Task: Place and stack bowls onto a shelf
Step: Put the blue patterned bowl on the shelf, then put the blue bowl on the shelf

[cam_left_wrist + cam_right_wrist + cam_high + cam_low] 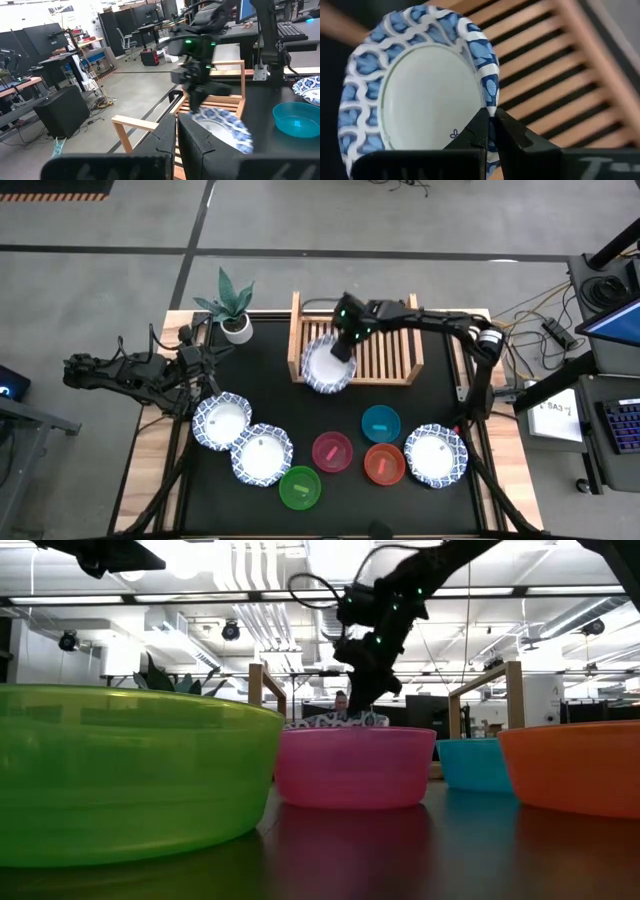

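Right claw [490,125] nearly closed, pinching patterned bowl [420,85] rim over shelf [555,75].

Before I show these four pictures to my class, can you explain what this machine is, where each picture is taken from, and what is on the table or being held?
It is a robot with two dark arms at a black table. One picture looks down from above, one sits at table level, and two come from cameras on the wrists.

The right gripper has its fingers pinched on the rim of a white bowl with a blue patterned rim, over the wooden rack. The left gripper waits near the table's left edge, fingers closed, empty.

On the table lie three more patterned bowls and four plain ones: green, magenta, teal, red. A potted plant stands beside the rack.
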